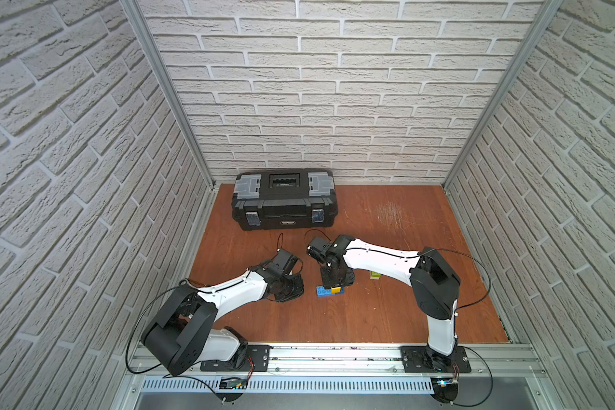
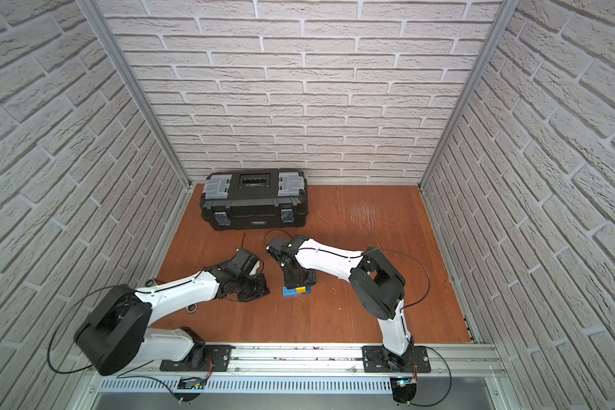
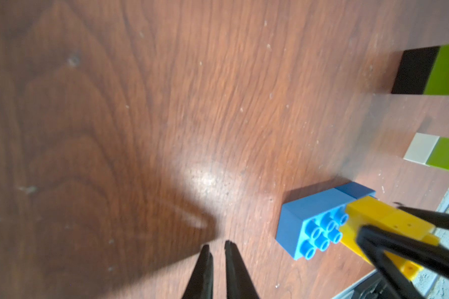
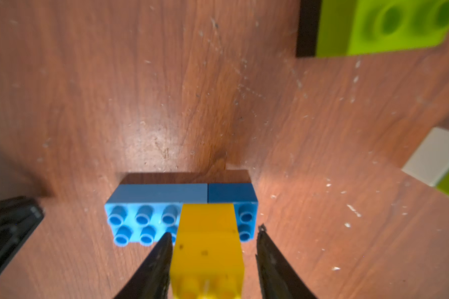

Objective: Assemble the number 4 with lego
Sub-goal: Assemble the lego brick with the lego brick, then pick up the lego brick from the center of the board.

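Tabletop [image 1: 370, 319] read as a clock face from a top view, left to right.

Toolbox [image 1: 284, 204]: black, lid closed, at 11 o'clock against the back wall, well apart from the lego.

Left claw [image 3: 217, 244]: fingers pressed almost together with only a sliver between the tips, nothing pinched. It hangs low over bare wood at 9 o'clock of the blue bricks, near them but not touching.

Long blue brick [image 4: 156, 194] and small blue brick [image 4: 231, 194]: end to end in one row near the tabletop's centre, studs up. The darker small one is at the 3 o'clock end. Two yellow bricks [image 4: 208, 246], stacked one on the other, stand upright on the studs and straddle the seam between the blues.

Right claw [image 4: 214, 230]: points down from above, fingers spread either side of the yellow stack. One finger lies close along the stack's side; I cannot tell whether it touches. The other stands off with a visible gap.

Green-and-black pair [image 4: 347, 33]: joined, studs up, apart from the blue row. It shows in the wrist views only.

Green-and-white pair [image 1: 374, 275]: joined, at 2 o'clock of the blue row, well clear of it.
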You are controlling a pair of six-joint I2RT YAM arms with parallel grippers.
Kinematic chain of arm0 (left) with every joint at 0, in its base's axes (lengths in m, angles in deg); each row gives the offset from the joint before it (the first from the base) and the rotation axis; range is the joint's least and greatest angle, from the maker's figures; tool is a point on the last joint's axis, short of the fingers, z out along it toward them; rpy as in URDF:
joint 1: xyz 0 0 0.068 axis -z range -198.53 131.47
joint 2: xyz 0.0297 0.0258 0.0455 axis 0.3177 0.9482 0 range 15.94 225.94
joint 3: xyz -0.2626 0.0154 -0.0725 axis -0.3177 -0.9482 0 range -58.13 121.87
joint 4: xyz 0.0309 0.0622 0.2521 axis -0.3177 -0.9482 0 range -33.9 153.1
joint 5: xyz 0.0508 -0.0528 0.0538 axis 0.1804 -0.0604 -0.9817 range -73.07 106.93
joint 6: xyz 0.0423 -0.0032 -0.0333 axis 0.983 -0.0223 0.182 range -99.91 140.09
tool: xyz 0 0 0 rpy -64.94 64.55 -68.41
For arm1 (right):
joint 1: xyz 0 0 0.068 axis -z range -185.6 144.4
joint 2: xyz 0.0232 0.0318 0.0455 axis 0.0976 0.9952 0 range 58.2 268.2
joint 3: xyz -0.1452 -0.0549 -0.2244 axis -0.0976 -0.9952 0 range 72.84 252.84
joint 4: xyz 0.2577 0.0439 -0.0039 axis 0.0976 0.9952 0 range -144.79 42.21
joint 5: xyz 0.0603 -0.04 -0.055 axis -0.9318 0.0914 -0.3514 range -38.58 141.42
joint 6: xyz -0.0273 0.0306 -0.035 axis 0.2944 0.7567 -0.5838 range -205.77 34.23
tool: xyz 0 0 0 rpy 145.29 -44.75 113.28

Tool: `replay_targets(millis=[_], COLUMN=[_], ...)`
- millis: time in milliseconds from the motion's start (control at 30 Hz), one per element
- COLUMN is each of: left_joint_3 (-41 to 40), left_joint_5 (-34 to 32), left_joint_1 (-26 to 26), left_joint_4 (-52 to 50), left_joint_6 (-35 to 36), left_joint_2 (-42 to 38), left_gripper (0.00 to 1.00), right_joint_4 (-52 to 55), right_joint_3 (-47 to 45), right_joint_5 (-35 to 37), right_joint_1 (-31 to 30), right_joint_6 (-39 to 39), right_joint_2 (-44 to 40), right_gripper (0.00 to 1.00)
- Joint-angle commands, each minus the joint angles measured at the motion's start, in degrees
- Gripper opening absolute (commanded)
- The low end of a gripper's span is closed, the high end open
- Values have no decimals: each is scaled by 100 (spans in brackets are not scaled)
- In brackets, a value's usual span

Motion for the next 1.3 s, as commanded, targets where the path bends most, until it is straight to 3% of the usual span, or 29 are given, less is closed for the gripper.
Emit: replay_targets(millis=[0,200,367,533,700,800,1067,1267], left_joint_3=[88,311,1057,1820,2066,2011,1418,1093], left_joint_5=[-70,-205,-906,-1750,-2266,-2450,-1792,-1039], left_joint_1=[35,49,23,-69,-359,-687,-1956,-2263], left_joint_4=[66,-124,-1104,-2016,-2600,-2843,-2951,-2499], left_joint_6=[-43,56,475,797,731,699,800,1049], left_joint_2=[70,146,-123,-712,-1352,-1841,-3109,-2930], left_gripper=[15,14,14,19,21,30,48,49], right_joint_4=[84,284,131,62,114,-85,12,390], right_joint_3=[-40,-27,-351,-660,-1031,-1344,-1208,-1111], right_joint_5=[287,684,895,942,1101,1076,950,944], right_joint_1=[-52,70,284,572,700,813,1070,1327], right_joint_6=[-76,-387,-620,-722,-744,-706,-681,-534], right_joint_2=[-527,-1044,-1624,-2086,-2543,-2813,-2828,-2746], right_gripper=[60,64,62,60,59,59,59,59])
